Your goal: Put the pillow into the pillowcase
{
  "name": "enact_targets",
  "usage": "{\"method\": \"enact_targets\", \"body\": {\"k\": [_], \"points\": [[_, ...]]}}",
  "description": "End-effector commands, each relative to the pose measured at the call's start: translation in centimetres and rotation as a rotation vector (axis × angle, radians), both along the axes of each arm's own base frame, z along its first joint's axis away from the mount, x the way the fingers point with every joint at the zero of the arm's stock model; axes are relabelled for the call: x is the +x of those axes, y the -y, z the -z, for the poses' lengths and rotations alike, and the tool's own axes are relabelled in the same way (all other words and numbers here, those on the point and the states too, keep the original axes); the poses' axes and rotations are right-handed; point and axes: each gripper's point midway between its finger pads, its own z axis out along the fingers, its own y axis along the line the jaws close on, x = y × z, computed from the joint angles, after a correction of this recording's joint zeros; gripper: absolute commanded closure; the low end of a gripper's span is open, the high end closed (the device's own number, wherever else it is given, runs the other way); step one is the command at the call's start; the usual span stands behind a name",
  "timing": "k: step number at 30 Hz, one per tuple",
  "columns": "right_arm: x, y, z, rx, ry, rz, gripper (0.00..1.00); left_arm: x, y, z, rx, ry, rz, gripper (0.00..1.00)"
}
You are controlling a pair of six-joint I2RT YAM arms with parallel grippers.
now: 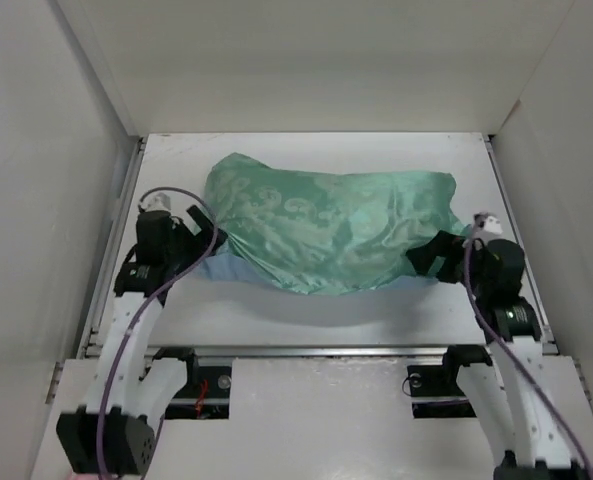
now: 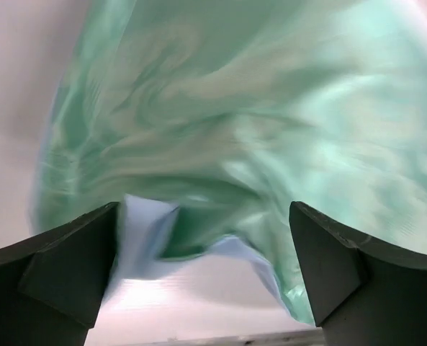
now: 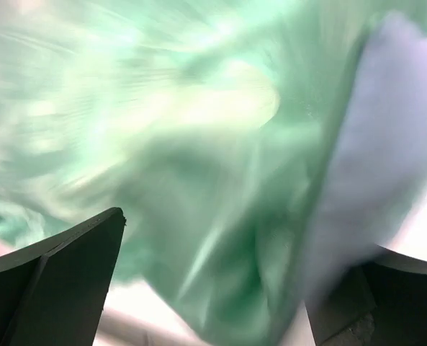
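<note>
- Two big things fill my views: the white table [image 1: 306, 320] and, on it, the pillowcase [image 1: 326, 225]. It lies mint side up and bulging, stretched between both grippers.
- The pillow shows no white anywhere. From the plump swell I judge it is inside the case, but I cannot tell how fully.
- The right gripper [image 1: 431, 255] sits at the case's right end with its fingers [image 3: 55, 274] spread apart. Cloth billows between them and the blue face drapes over the right-hand finger. The view is smeared, and I see nothing pinched.
- The left gripper [image 1: 202, 232] is at the opposite end, jaws wide, with the green bulk just ahead of its tips.
- A blue flap [image 2: 145, 238] hangs just beside its left finger, unheld.
- My worry is that closing now grabs only one slippery layer, or catches the draped cloth. A pull could then drag the case off the pillow, or slide the whole bundle toward me.
</note>
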Motion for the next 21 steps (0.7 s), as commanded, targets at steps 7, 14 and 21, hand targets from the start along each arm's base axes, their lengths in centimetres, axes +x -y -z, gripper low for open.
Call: {"method": "enact_targets", "body": {"k": [7, 14, 21], "points": [[-0.1, 6.1, -17.7, -0.091, 0.334, 0.356, 0.0, -2.5, -7.1, -21.5, 0.214, 0.477, -0.33, 0.0], [5.9, 5.3, -14.8, -0.134, 0.142, 0.29, 0.0, 1.9, -3.9, -19.4, 0.18, 0.511, -0.141, 0.0], [7.0, 3.5, -14.5, -0.099, 0.21, 0.188, 0.0, 4.3, -3.7, -13.2, 0.203, 0.285, -0.122, 0.0]]}}
